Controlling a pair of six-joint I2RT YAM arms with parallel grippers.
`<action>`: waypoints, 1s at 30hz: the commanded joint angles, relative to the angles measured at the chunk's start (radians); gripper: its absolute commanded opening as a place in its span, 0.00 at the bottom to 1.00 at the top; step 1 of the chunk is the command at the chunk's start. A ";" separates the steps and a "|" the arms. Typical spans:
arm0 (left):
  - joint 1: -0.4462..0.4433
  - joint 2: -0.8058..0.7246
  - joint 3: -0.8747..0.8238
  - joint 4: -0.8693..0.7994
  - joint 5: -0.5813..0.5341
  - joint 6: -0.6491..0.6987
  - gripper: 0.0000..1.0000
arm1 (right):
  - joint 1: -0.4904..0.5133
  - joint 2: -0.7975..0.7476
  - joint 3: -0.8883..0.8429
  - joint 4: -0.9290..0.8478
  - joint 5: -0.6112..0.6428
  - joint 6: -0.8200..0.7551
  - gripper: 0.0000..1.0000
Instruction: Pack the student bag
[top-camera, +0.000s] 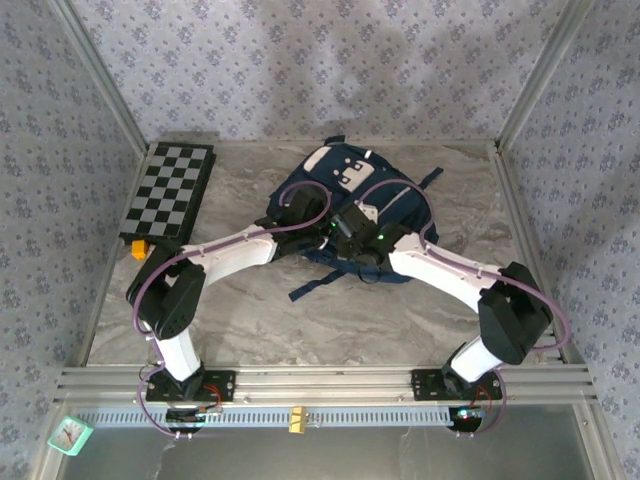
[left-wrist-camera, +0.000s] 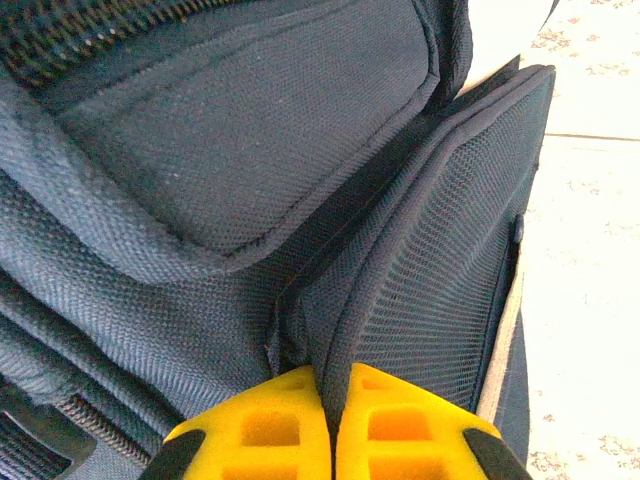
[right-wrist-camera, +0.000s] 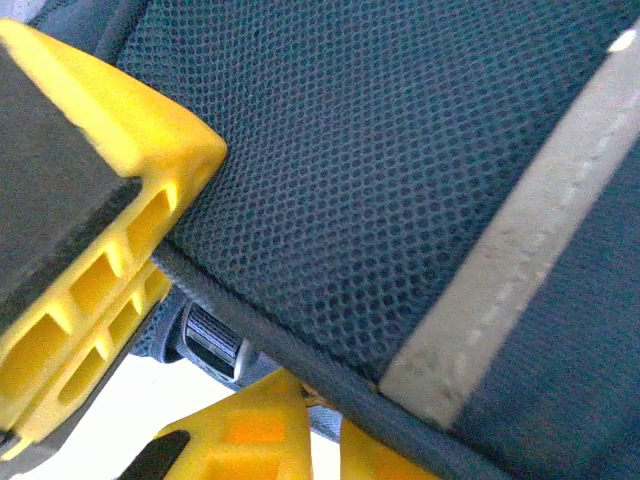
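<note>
Left gripper (left-wrist-camera: 330, 392), student bag (left-wrist-camera: 250, 150), marbled table (top-camera: 330, 322), floral walls (top-camera: 300, 70)

student bag (top-camera: 340, 170) partly hidden under arms (top-camera: 235, 248), orange item (top-camera: 138, 250) too small to tell

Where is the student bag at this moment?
In the top view the student bag lies at the far middle of the table, right of the checkerboard.

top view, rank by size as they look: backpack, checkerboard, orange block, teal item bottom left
1. backpack
2. checkerboard
3. teal item and orange block: both tiny. The teal looks slightly bigger but may be nearer the camera, so unranked.
</note>
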 joint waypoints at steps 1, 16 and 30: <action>-0.001 -0.061 0.004 -0.009 -0.015 0.020 0.00 | -0.013 -0.091 -0.055 -0.092 0.075 0.013 0.10; 0.008 -0.063 0.019 -0.040 -0.013 0.045 0.00 | -0.053 -0.221 -0.131 -0.008 -0.104 -0.146 0.21; 0.003 -0.059 0.039 -0.043 -0.006 0.051 0.00 | 0.019 -0.017 0.007 0.013 0.018 0.070 0.34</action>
